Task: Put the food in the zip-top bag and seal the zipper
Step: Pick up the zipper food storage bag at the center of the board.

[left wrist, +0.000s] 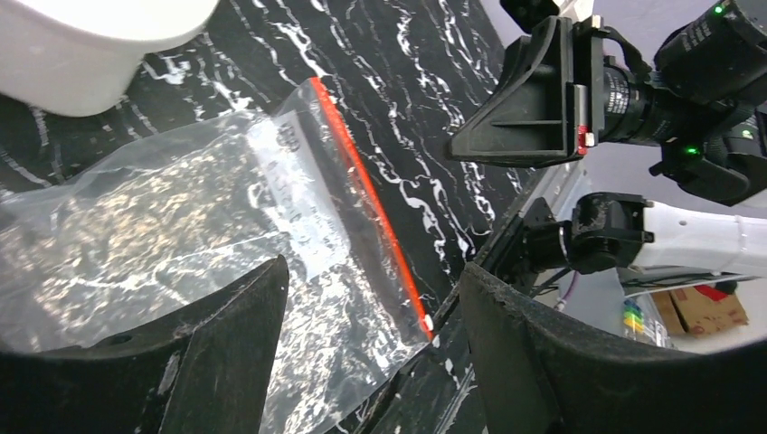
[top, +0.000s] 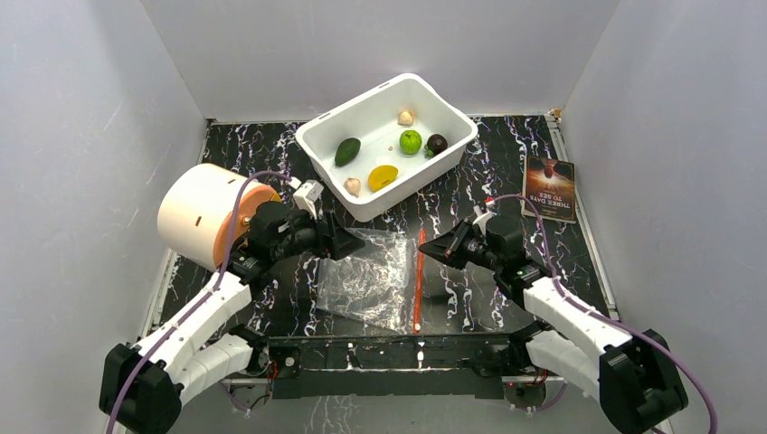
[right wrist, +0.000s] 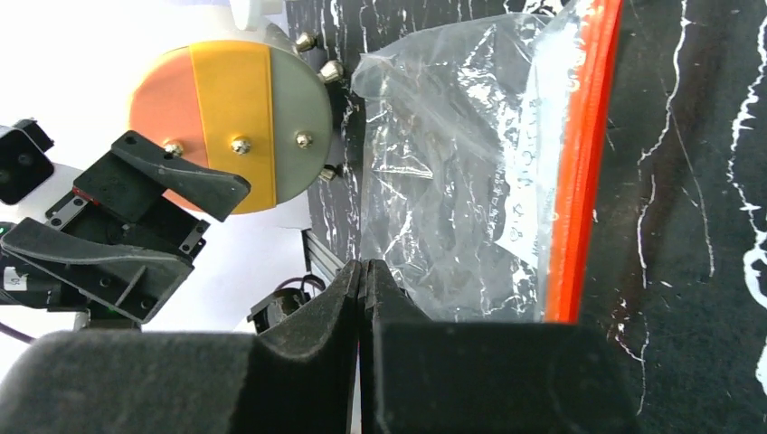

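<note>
**Bag flat and empty, both pincers at its edges**

The clear, crinkly zip-top bag (top: 366,280) lies flat on the black marbled tabletop (top: 493,181), between the two arms. Its thin red-orange zipper strip (top: 420,276) runs along the edge that faces the right arm. Nothing is inside it.

All the food sits in the white rectangular plastic tub (top: 425,176) farther back:
- a dark green toy avocado (top: 347,151)
- a bright green lime (top: 411,141)
- a dark purple-brown round fruit (top: 437,143)
- a yellow-orange mango piece (top: 383,176)
- two beige garlic-like bulbs (top: 406,117) (top: 353,185)

The left pincer (left wrist: 374,269) stands moderately wide and holds nothing. It hovers high by the bag's closed side. In its own camera the zipper's near end shows between the two dark fingers.

The right pincer (right wrist: 363,268) has its fingers pressed together. Seen from the left wrist it hangs just beside the zipper, over bare tabletop. I can see no plastic between its fingers, so I judge it is gripping nothing.

Placing one arm at each side of the mouth suggests the plan. One arm would pin or lift a lip while the other opens it, because a flat bag will not take the food. The task has barely begun, with the mouth to be opened first. The thin film may slide or lift as a whole instead of parting.

A white-and-orange cylinder (top: 206,215) stands beside the left arm. A dark paperback book (top: 549,188) lies far right.
</note>
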`<state>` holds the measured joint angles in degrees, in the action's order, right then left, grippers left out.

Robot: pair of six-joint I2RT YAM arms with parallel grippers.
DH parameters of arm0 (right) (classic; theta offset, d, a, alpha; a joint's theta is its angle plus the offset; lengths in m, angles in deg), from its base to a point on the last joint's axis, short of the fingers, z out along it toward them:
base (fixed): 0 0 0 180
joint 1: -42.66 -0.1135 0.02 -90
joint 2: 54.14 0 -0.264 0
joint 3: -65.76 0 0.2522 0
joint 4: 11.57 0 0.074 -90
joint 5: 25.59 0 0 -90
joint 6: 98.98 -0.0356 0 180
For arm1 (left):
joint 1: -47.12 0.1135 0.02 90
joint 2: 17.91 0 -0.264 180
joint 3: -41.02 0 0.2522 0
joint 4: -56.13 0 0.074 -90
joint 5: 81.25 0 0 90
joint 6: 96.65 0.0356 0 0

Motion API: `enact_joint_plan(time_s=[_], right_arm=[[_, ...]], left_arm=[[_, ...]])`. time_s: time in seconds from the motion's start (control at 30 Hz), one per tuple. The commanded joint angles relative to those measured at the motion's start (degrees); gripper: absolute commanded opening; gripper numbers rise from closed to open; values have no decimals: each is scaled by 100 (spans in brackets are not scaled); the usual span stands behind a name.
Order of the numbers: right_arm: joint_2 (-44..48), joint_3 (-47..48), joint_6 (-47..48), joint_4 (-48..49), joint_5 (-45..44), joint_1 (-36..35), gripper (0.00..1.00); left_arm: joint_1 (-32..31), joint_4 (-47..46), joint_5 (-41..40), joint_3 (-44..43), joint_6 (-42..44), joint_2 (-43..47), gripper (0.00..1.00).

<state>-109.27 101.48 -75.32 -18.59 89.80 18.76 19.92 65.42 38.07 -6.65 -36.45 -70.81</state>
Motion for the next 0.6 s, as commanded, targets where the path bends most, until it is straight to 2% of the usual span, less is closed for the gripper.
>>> enact_joint_plan(time_s=[0.0,0.03,0.07,0.17,0.37,0.57], right_arm=[[74,256,38,177,-311,-53,0],[8,316,241,-61,-474,-50,0],[-65,377,440,-365,-659,-53,5],[-301,363,895,-590,-815,-48,25],[-872,-45,996,228,-422,-51,48],[-1680,-57,1052,711,9,-60,49]], left_arm=[[-294,-752,136,13,-257,-240,67],[-370,-727,38,-25,-249,-337,68],[-434,-681,-82,-64,-245,-416,68],[-607,-729,-277,-128,-203,-560,68],[-890,-514,-717,-291,27,-757,68],[-951,-442,-811,-300,98,-769,68]])
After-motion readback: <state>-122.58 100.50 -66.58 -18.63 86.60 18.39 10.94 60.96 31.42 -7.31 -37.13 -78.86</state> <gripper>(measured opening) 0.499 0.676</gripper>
